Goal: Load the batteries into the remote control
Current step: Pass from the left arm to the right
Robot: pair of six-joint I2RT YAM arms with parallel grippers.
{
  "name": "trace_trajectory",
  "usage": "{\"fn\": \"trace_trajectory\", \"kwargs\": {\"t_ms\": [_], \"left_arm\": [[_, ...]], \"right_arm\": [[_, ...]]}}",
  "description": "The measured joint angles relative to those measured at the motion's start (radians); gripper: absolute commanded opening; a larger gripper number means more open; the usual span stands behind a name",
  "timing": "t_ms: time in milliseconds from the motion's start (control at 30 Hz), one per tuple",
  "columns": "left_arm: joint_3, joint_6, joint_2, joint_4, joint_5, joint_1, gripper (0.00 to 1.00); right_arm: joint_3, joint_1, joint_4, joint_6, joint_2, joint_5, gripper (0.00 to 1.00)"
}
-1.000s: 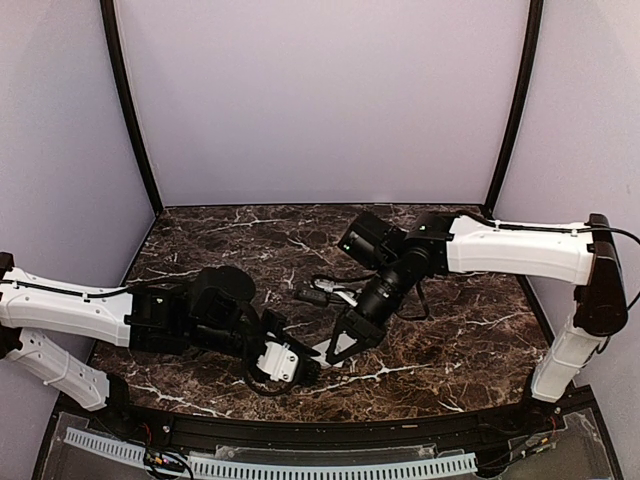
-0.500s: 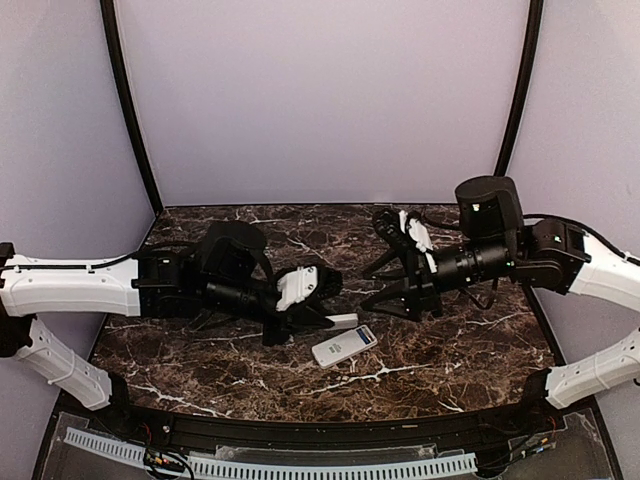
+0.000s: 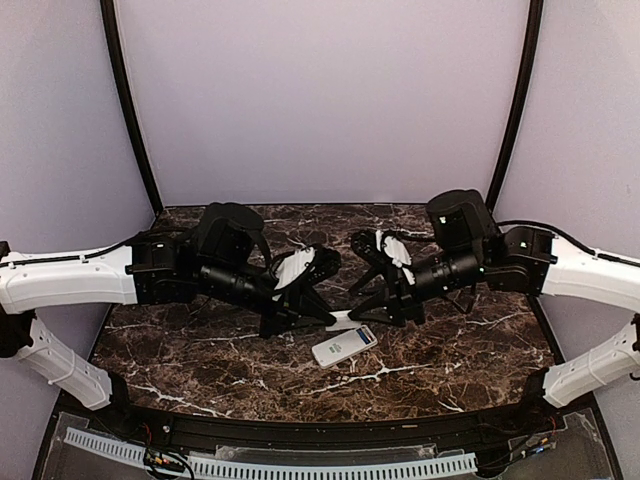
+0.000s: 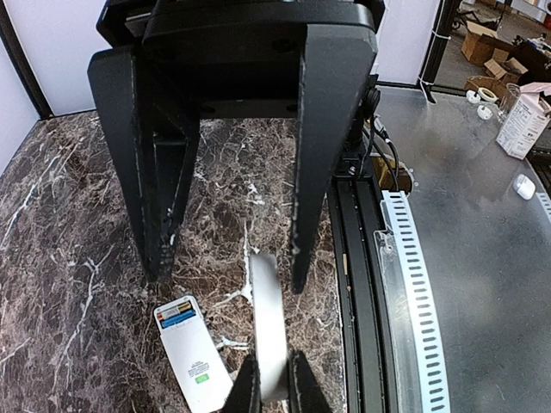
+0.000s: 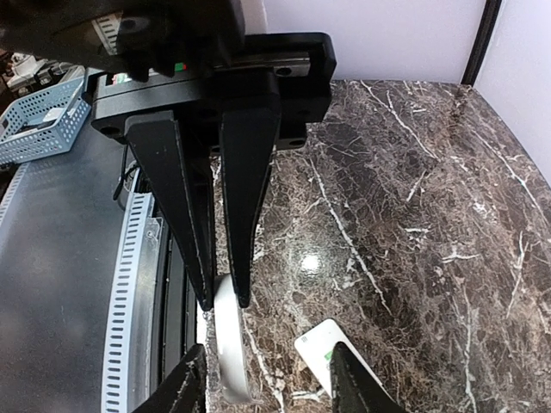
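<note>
the left gripper [image 4: 273, 383] is clamping its two fingers together on a thin white cover plate [image 4: 269, 327], holding it edge-on by one short end so the plate is pointing straight out from the fingertips above the marble tabletop [image 3: 470, 350]. the right gripper [image 5: 269, 348] is facing it head-on with its fingers standing apart and gripping nothing. in the left wrist view the free end of the plate is reaching into the gap between those spread black fingers [image 4: 331, 155]; whether either finger is touching it cannot be told. in the right wrist view the plate is sitting nearer one of that gripper's own fingers than the other.

the remote control [image 3: 344, 345] is lying flat on the tabletop, just below the point where the two grippers are meeting, nearer the front edge and angled. neither gripper is touching it. in the left wrist view it is lying just beside the held plate, with a small blue and orange patch of coloured strips at its far end, too small to make out further.

both arms are reaching in low from opposite sides, white forearms stretching toward the middle of the table.
</note>
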Motion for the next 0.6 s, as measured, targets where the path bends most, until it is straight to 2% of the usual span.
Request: {"fn": "trace_trajectory", "kwargs": {"t_ms": [100, 433, 533, 600], "left_arm": [[0.0, -0.003, 0.0, -0.005, 0.007, 0.0, 0.0], [0.0, -0.003, -0.001, -0.006, 0.012, 0.0, 0.0], [0.0, -0.003, -0.004, -0.008, 0.022, 0.005, 0.0], [0.0, -0.003, -0.005, -0.008, 0.027, 0.005, 0.0]], "right_arm": [[-0.001, -0.001, 0.006, -0.002, 0.021, -0.037, 0.37], [-0.026, -0.002, 0.019, 0.019, 0.051, -0.113, 0.06], [-0.026, -0.002, 0.021, 0.024, 0.051, -0.132, 0.0], [-0.026, -0.002, 0.025, 0.023, 0.051, -0.14, 0.0]]}}
